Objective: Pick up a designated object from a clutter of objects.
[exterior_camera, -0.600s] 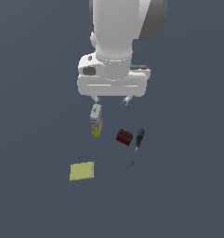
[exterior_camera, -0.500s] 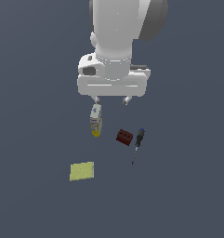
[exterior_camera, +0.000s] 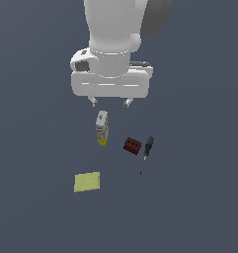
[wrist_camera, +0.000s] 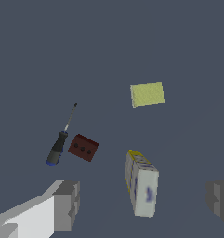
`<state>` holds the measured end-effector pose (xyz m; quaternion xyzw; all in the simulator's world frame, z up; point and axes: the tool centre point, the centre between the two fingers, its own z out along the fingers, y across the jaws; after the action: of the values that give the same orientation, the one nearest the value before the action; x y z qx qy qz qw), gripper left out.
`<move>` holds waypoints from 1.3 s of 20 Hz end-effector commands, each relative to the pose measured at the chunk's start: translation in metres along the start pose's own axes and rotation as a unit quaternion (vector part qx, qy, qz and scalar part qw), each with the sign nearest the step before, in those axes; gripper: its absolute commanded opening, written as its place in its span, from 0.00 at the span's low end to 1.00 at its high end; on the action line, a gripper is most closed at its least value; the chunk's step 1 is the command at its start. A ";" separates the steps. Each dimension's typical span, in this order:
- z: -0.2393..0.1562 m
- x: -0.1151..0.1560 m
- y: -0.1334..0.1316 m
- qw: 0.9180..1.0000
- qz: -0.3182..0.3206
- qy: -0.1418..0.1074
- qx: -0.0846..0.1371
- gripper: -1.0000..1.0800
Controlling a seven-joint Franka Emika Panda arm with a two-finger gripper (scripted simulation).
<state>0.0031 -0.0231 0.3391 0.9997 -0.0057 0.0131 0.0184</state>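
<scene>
While jaws gape, carton (wrist_camera: 141,188) lies between — seemingly untouched.

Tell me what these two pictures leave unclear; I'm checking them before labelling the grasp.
- Box: its printed label is too blurred to read in the wrist view and too small in the exterior view.
- Gripper: in the wrist view both fingers are cut off by the picture's edges.
- Screwdriver: its tip is too thin to make out in either view.
- Arm: cut off by the exterior view's top edge.

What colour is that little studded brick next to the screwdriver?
Dark red; the brick shows best in the wrist view, beside the screwdriver.
</scene>
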 end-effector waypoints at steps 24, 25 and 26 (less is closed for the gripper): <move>0.109 -0.072 0.045 0.999 0.041 -0.011 0.014 0.96; 0.113 -0.076 0.046 0.999 0.043 -0.012 0.014 0.96; 0.118 -0.080 0.048 0.999 0.045 -0.012 0.015 0.96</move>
<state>-0.0678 -0.0718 0.2284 0.9988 -0.0479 0.0020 0.0038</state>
